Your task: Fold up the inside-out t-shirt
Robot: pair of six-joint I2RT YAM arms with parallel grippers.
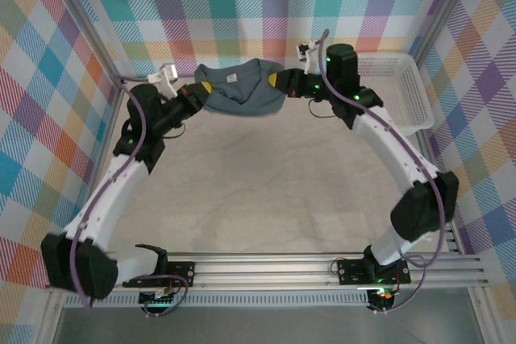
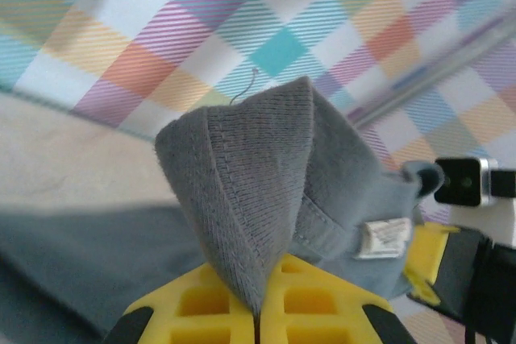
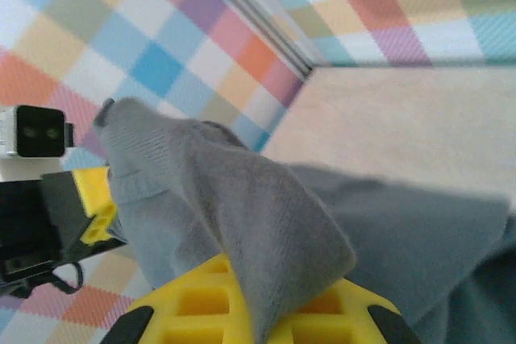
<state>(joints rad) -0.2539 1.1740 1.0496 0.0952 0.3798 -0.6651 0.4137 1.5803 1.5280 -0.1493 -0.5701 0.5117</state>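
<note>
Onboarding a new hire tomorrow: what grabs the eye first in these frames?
The dark slate-grey soft t-shirt, held up off the table at the far side, stretched between the left claw and right claw, both shut on its fabric. A white plastic mesh basket sits at the far right, beside the loud multicoloured plaid walls.

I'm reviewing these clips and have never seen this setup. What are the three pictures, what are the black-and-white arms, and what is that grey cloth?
Two robot arms are bolted at the table's near edge. The overhead picture looks down from behind them; the other two come from cameras on each wrist, so the yellow fingers show at the bottom. The grey cloth is a t-shirt, held up between both arms at the far side of the table. The left gripper is shut on one edge, and the right gripper is shut on the other. A small label shows by the collar. A white basket sits at the right.
</note>
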